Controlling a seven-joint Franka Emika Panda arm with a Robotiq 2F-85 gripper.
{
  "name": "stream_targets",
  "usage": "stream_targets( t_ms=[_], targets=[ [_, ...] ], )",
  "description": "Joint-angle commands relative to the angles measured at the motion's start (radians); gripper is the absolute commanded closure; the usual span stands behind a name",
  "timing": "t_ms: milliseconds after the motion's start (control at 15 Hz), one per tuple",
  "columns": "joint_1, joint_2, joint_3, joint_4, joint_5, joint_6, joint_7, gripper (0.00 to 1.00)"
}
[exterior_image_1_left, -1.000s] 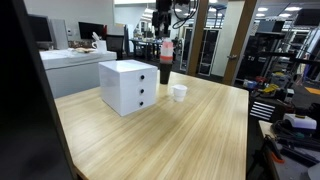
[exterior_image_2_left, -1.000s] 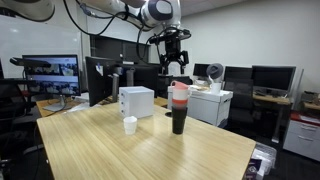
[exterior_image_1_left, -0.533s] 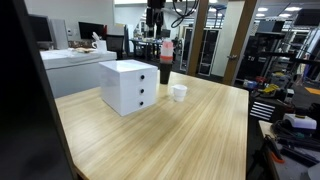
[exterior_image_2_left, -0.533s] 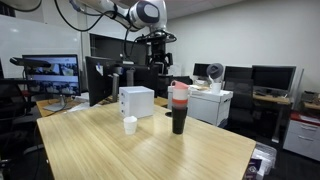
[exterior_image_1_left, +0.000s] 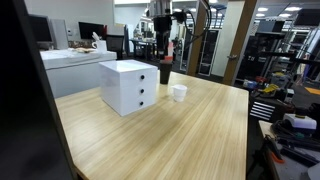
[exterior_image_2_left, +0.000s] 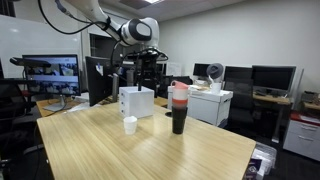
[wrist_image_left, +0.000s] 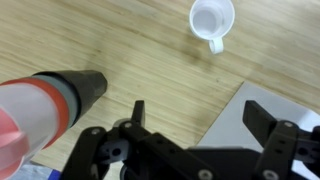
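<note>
In an exterior view I see my claw (exterior_image_1_left: 159, 30) hanging high above the far end of the counter (exterior_image_1_left: 190, 140), over the gap between the white drawer box (exterior_image_1_left: 128, 85) and the tall bottle (exterior_image_1_left: 165, 68). From here I cannot read its jaws. The small white cup (exterior_image_1_left: 179, 92) stands just in front of the bottle, apart from it.

In an exterior view from across the room, the claw (exterior_image_2_left: 148, 68) hovers above the drawer box (exterior_image_2_left: 136, 101), clear of its top. The bottle (exterior_image_2_left: 179, 108), with its black base, cloudy body and red cap, stands upright on the counter (exterior_image_2_left: 150, 150), well off to one side. The cup (exterior_image_2_left: 130, 125) sits near the front of the box.

The wrist view settles it: the claw (wrist_image_left: 200, 125) is spread wide and empty, bare counter (wrist_image_left: 130, 50) between its fingers. The bottle (wrist_image_left: 50, 100) is at one side, a corner of the drawer box (wrist_image_left: 275, 110) at the other, and the cup (wrist_image_left: 212, 20) farther ahead, open end up.

My judgement: nothing is gripped or touched, so all the handling is left.
</note>
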Motion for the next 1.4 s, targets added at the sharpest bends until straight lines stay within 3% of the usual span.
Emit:
stream_targets(
  t_ms=[0, 200, 467, 867, 1333],
  targets=[
    [-0.003, -0.100, 0.008, -0.249, -0.047, 0.194, -0.001, 0.00],
    [-0.001, -0.141, 0.001, -0.419, -0.073, 0.398, 0.031, 0.00],
    [-0.003, -0.187, -0.001, -0.583, -0.057, 0.505, 0.035, 0.00],
    [-0.005, -0.262, -0.014, -0.709, -0.052, 0.498, 0.034, 0.00],
    [-0.002, -0.240, -0.034, -0.712, -0.072, 0.536, 0.058, 0.00]
  ],
)
